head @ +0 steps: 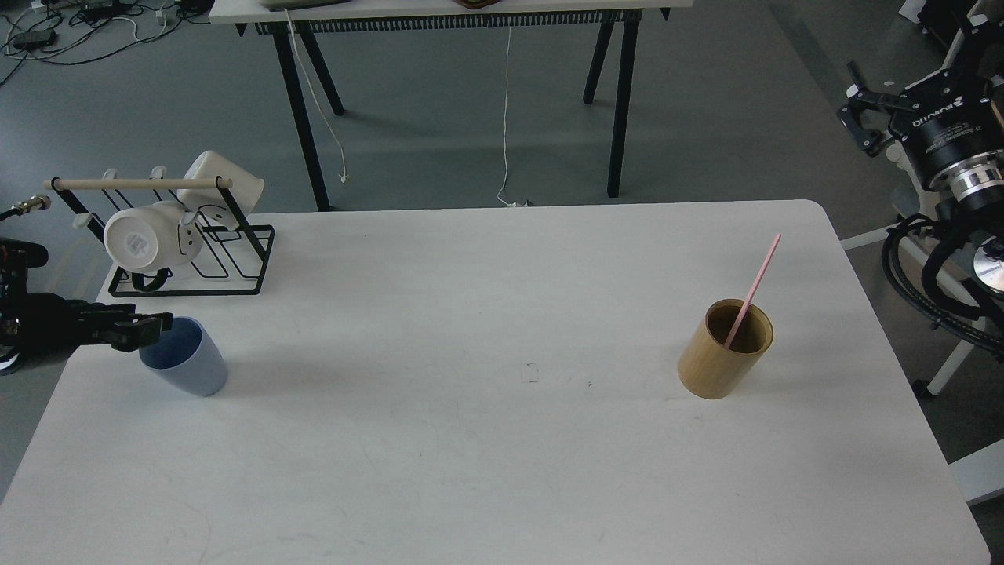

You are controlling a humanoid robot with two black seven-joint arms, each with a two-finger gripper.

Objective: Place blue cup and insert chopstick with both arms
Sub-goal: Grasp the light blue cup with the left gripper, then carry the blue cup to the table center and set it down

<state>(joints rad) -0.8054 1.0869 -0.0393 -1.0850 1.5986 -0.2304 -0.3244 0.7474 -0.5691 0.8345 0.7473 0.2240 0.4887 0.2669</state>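
Note:
The blue cup [190, 363] stands upright on the white table [486, 439] at the left. My left gripper [143, 329] comes in low from the left edge, and its dark tip is at the cup's left rim. I cannot tell its fingers apart. The pink chopstick [758, 279] leans in a tan bamboo cylinder [723, 355] at the right. My right gripper [861, 119] hangs off the table at the upper right, with its fingers spread and empty.
A black wire rack [205, 263] with a pale wooden rod and two white mugs [147, 235] stands at the table's back left, just behind the cup. Another table's legs [620, 102] stand on the floor beyond. Cables hang by my right arm.

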